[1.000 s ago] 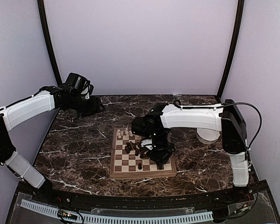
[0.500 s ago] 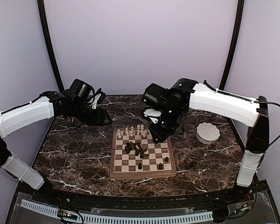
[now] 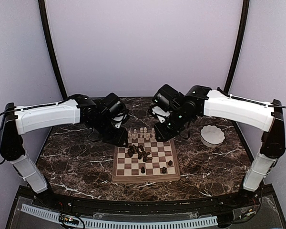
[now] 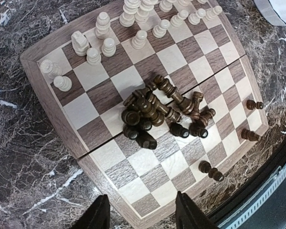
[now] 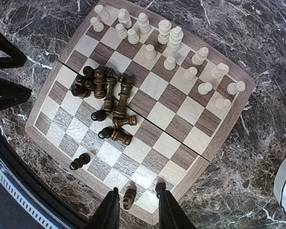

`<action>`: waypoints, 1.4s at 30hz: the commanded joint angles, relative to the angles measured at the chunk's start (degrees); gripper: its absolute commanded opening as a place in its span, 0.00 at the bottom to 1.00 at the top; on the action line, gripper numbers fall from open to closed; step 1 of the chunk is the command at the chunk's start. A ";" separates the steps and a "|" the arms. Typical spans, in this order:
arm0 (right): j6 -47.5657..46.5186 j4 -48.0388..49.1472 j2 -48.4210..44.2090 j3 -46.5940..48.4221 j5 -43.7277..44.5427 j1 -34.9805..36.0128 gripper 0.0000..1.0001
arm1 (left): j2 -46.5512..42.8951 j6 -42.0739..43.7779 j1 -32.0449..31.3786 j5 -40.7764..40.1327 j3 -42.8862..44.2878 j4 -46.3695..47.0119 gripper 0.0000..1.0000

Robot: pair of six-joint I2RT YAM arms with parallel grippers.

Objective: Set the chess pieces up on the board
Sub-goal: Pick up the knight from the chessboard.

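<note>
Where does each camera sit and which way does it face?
Top external: above, behind the robot, facing down at the board; the left arm and right arm show.
Left wrist: on the left gripper, facing down at the board; fingertips show.
Right wrist: on the right gripper, same, from the other side.
Shared: the heap of dark pieces.

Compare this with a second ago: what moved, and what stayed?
The right gripper lifted off the near right corner of the board and drew back to its far edge, jaws apart and empty. The left gripper swung in from the table's far left to the board's far left corner, also empty. The heap of dark pieces, the cream pieces and the bowl stayed put.
</note>
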 commanded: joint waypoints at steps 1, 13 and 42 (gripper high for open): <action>0.26 3.08 -2.01 -1.43 1.40 0.05 0.30 | 4.45 -5.94 -1.26 -3.45 5.97 -4.65 0.49; -0.64 2.75 -5.35 -5.41 2.19 -0.06 0.31 | 17.45 -9.07 -1.67 -2.91 16.84 -11.29 0.44; -1.33 4.73 -4.57 -5.79 0.02 -0.83 0.31 | 23.02 -8.13 -1.65 -2.23 21.01 -17.40 0.31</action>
